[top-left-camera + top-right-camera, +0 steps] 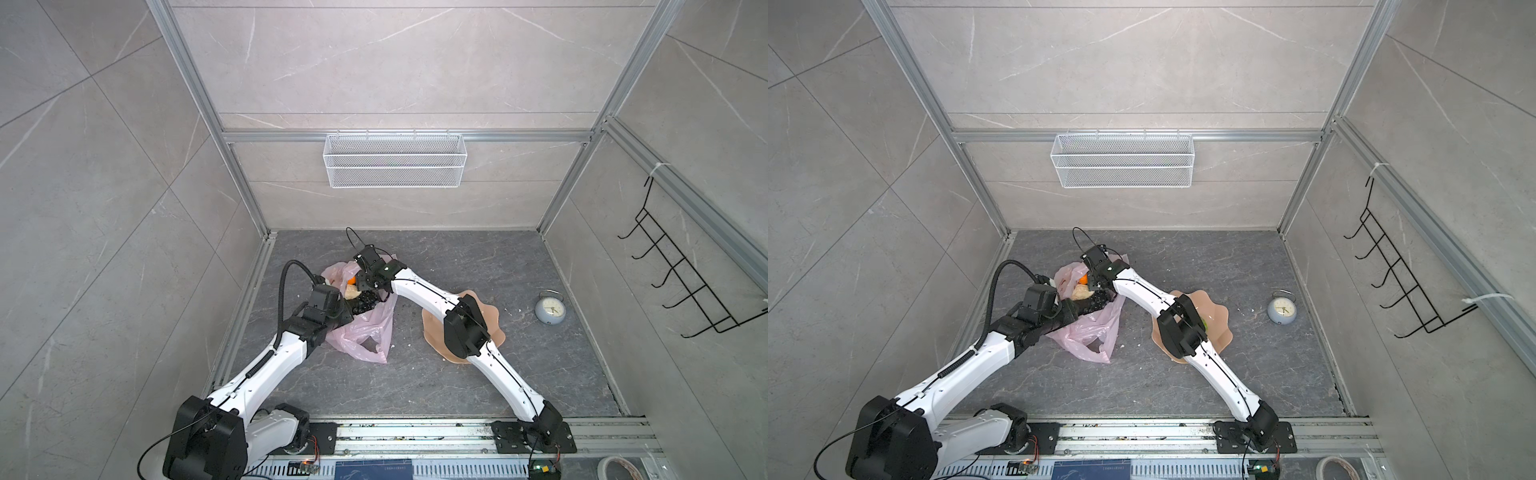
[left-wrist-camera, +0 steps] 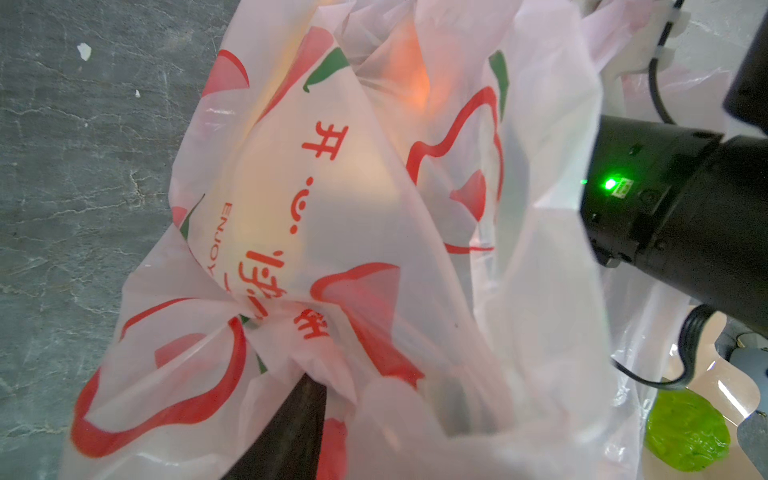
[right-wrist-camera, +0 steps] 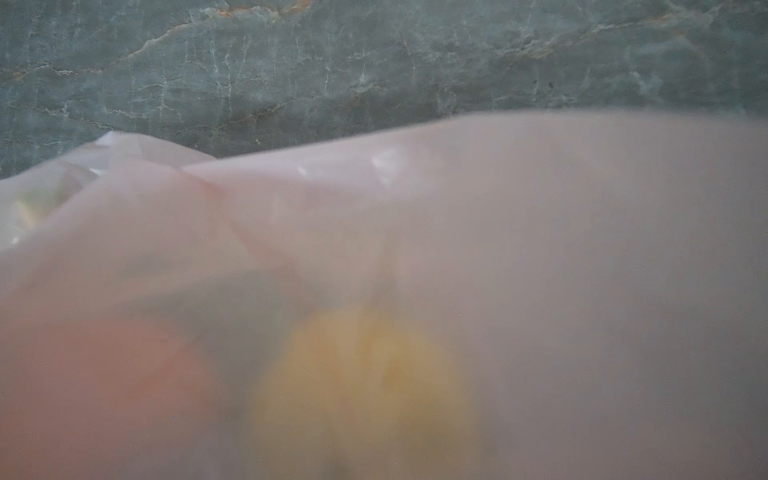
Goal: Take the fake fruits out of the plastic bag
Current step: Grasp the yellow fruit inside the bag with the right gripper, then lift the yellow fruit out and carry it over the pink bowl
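Pincers first — left pincer point(image 1: 350, 318) is at the left side of the thin, crinkly, translucent pale-pink plastic bag point(image 1: 368, 334), touching the film. Its wrist view shows one dark finger point(image 2: 291, 419) poking up under the bag point(image 2: 374, 216). Film is draped over it and bunched into a gather just off its tip. The second finger is at most a dark shadow behind the film. Clamped on film or just pushed into it — can't tell.

Then right pincer point(image 1: 371, 291): reaches across from the right, pointing down into the bag's open mouth among the fruits. Tips are hidden under its own wrist in both top views, and its wrist camera is smothered by the bag point(image 3: 540, 249). So no read on how wide it stands or whether it has anything.

On the fake fruits: round orange fruit point(image 1: 351, 281), beige piece point(image 1: 352, 294) and dark purple-black grape bunch point(image 1: 366, 305) lie in the bag mouth, between the two pincers. Through the film the right wrist view gives a yellow blur point(image 3: 365, 374) and an orange-red blur point(image 3: 104, 374). One wrinkled bright-green piece point(image 2: 685, 432) is already out, on the peach scalloped plate point(image 1: 496, 332), right of the bag, under the right arm.

Bag lies on the dark grey marbled tabletop point(image 1: 457, 374), left of centre. Pale-blue round alarm clock point(image 1: 549, 311) stands well off to the right.
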Tool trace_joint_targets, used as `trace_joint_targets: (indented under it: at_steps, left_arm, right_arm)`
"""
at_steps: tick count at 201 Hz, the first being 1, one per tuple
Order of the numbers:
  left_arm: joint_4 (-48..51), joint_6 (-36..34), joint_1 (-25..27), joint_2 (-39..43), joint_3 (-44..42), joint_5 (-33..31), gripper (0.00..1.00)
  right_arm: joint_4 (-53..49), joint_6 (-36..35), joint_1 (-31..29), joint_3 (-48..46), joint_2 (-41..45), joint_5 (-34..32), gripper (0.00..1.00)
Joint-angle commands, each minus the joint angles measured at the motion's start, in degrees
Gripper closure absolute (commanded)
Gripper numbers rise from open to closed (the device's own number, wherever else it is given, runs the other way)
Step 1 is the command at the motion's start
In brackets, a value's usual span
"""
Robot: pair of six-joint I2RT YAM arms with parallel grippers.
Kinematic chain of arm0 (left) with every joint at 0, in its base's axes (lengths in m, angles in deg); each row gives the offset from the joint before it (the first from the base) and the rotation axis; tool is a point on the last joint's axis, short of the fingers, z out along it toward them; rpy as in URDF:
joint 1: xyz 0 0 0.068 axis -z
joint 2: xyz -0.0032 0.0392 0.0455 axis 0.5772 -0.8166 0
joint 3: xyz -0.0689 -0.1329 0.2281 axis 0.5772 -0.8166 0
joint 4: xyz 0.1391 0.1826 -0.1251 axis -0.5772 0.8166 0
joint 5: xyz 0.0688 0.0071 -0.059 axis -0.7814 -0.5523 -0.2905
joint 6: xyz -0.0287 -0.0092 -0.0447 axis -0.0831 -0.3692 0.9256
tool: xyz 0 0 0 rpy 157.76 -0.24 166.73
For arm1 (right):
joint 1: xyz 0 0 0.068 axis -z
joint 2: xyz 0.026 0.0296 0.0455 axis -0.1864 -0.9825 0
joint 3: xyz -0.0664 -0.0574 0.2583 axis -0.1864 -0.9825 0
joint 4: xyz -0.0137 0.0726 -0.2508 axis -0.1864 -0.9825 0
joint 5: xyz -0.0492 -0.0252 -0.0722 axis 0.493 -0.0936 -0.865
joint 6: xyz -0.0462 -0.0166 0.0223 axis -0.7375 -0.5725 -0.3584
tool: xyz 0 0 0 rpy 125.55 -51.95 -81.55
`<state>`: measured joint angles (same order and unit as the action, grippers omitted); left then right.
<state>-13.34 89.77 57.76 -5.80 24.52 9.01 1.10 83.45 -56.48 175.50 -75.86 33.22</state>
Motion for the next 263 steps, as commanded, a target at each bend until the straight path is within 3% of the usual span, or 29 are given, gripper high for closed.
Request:
trace_joint_targets:
  at_steps: [1, 31, 86, 166, 263]
  left_arm:
    - [-1.07, 0.14, -0.27, 0.85, -0.38, 0.39, 0.52]
    - [-1.15, 0.45, -0.26, 0.28, -0.25, 0.49, 0.53]
    - [-1.41, 0.68, -0.26, -0.12, -0.43, 0.35, 0.55]
    - [-2.3, 0.99, -0.27, -1.37, 0.01, 1.19, 0.57]
    - [-3.08, 1.02, -0.18, -1.94, 0.48, 2.42, 0.6]
  right_arm:
    - [-0.7, -1.03, -0.32, -2.05, 4.53, -0.51, 0.35]
    - [0.21, -2.01, -0.99, -5.93, 9.59, 0.08, 0.37]
    - [10.16, -1.52, -1.83, -24.53, 22.94, 2.33, 0.37]
    - [16.29, 0.24, -2.22, -37.84, 31.41, 7.0, 0.37]
    - [24.86, 2.38, -4.79, -60.71, 49.8, 12.09, 0.37]
